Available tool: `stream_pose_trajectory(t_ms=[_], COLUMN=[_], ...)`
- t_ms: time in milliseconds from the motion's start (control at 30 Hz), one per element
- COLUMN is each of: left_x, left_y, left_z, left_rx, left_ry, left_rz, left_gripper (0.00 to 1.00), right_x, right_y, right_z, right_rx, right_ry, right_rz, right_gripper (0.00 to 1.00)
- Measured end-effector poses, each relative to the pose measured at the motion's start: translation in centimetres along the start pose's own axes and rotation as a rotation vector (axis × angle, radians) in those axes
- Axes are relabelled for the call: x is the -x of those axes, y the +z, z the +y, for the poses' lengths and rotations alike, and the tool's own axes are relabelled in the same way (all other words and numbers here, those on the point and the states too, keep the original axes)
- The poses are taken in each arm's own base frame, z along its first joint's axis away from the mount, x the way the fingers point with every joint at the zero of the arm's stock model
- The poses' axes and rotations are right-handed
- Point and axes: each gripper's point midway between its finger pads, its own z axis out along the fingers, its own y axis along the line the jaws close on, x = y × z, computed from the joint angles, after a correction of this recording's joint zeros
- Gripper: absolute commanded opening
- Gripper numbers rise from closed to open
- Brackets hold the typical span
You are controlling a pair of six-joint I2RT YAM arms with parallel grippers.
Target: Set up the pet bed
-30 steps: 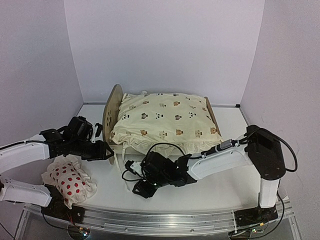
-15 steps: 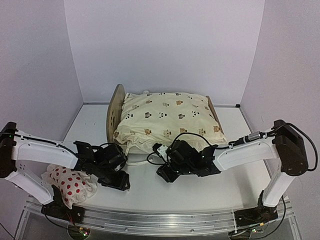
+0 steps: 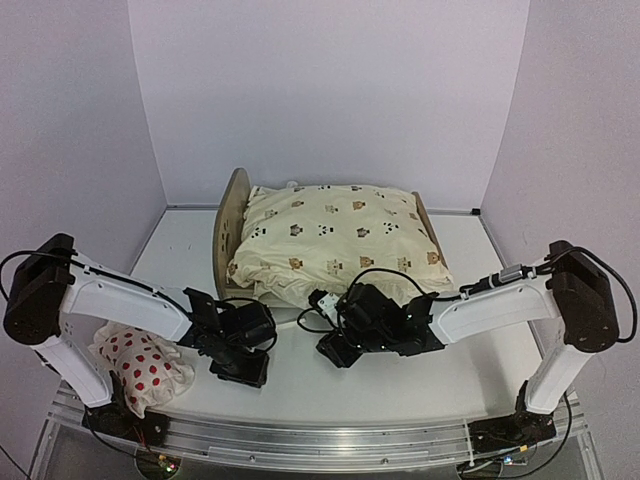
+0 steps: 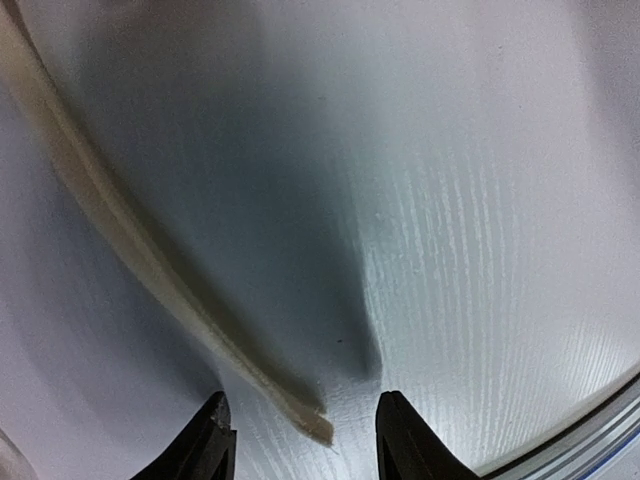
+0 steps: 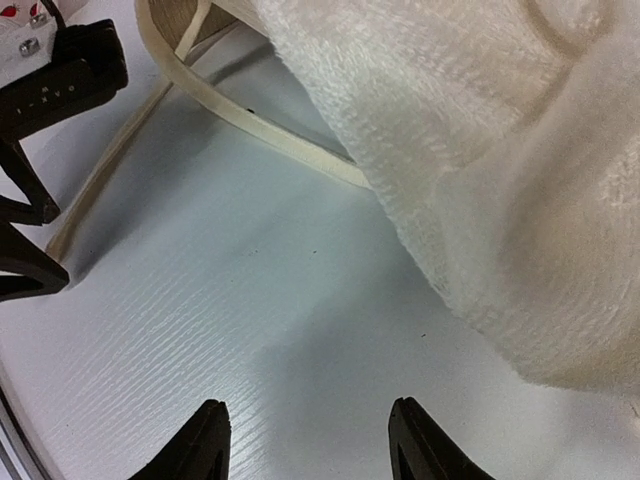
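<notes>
Since the earlier frames, the left arm has moved down and slightly rightward in the top view. The right arm has shifted up and rightward to the cushion's near edge. At lower left lies a red-spotted pillow. The left gripper points down at the table with its fingers spread. The loose end of a cream tie lies between them, unpinched. The pet bed stands in the centre with its headboard at the left, carrying an animal-print cushion. The right gripper, just below the cushion's near edge, is also spread and holds nothing.
</notes>
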Motion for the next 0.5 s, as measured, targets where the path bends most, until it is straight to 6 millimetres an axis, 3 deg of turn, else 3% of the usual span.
stream_pose_trajectory(t_ms=[100,200,400,500], left_x=[0.5,0.6,0.7,0.7], left_y=[0.3,0.5,0.5,-0.5], left_z=[-0.6,-0.9,-1.0,-0.2], left_rx=[0.004,0.013,0.033,0.055], left_ry=[0.001,0.007,0.009,-0.002], left_rz=[-0.015,-0.027,-0.048,-0.069], left_gripper=[0.27,0.02,0.0,0.0], right_x=[0.1,0.1,0.1,0.4], right_y=[0.0,0.0,0.0,0.6], right_z=[0.0,0.0,0.2,0.9], right_rx=[0.001,0.001,0.01,0.042], right_ry=[-0.001,-0.003,-0.004,0.0], right_rz=[-0.003,-0.005,-0.002,0.002], right_gripper=[0.56,0.56,0.56,0.58])
